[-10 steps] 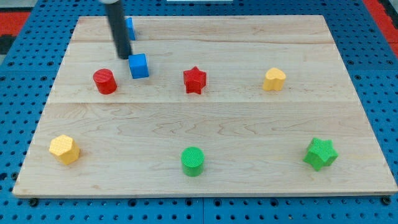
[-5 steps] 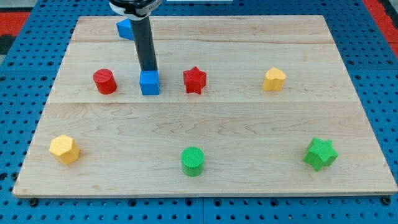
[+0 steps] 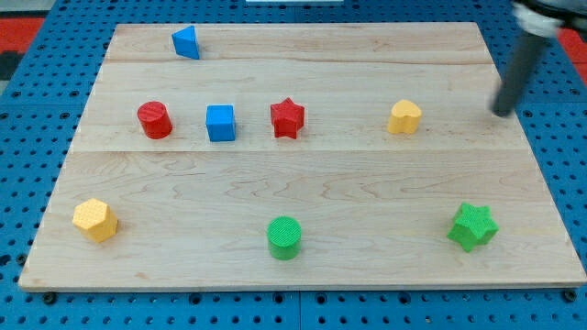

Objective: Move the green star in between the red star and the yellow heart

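My tip [image 3: 502, 113] stands near the right edge of the bench [image 3: 303, 183], in the upper part of the view. The rod ends plain, so there is no hand here and no open or closed state to tell. The rod looks blurred. The tip touches no block. The nearest block is the yellow heart [image 3: 404, 117], which lies to the view's left of the tip, apart from it. The green star [image 3: 472, 226] lies well below the tip, near the bottom right corner of the bench, far from both the heart and the red star [image 3: 287, 118].

The red star sits left of the heart, in the same row, with bare wood between them. Just left of the red star is the blue cube [image 3: 220, 123], and then the red cylinder [image 3: 155, 120]. A blue triangle-like block [image 3: 186, 42] is near the top edge. In the bottom row there are a yellow hexagon-like block [image 3: 95, 220] at the left and a green cylinder [image 3: 284, 237] in the middle.
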Available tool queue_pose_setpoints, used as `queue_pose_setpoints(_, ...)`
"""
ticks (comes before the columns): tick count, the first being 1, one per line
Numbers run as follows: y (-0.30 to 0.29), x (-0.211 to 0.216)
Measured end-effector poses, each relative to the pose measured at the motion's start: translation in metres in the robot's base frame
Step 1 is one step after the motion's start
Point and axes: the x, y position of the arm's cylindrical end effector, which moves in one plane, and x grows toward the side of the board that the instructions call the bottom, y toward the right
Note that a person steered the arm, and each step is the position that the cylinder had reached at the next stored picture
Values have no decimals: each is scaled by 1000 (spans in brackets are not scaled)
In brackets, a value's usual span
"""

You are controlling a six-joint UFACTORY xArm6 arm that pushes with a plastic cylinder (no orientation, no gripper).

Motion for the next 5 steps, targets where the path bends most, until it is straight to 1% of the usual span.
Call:
queue_pose_setpoints(1, 19, 97)
queue_pose_setpoints(2, -42, 147)
queue_pose_setpoints(3, -90, 173)
queue_pose_setpoints(4, -147, 145)
queue_pose_setpoints(5, -192, 96)
